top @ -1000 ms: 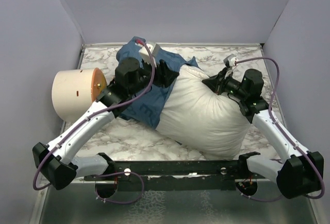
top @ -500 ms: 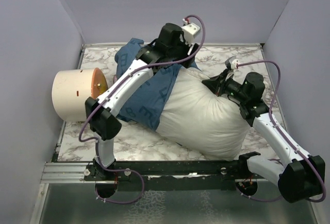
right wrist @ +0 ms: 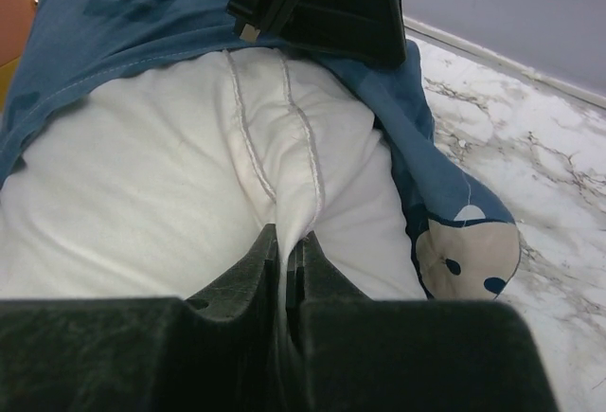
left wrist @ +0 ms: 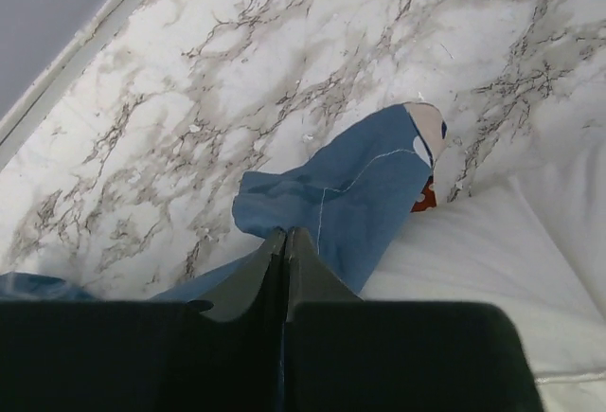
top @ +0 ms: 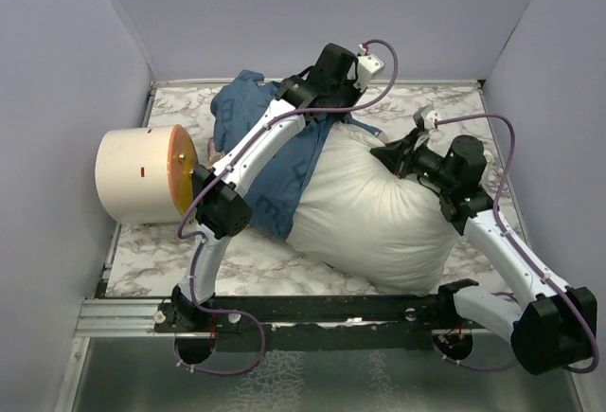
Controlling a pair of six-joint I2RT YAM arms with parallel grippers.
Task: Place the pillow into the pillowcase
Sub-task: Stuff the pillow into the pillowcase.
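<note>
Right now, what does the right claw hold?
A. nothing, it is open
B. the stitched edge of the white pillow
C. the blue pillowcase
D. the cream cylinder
B: in the right wrist view the right claw is shut on the stitched seam of the white pillow; the blue pillowcase lies beyond its tips.

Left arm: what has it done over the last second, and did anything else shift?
The left gripper came down from above the middle of the pillowcase and reached out to the far edge, toward the back wall and rightward. It now stands closed there, apparently pinching the blue fabric. The right gripper stayed shut on a seam of the pillow. The pillow did not visibly move, but the pillowcase's far edge was pushed down and rightward.
</note>
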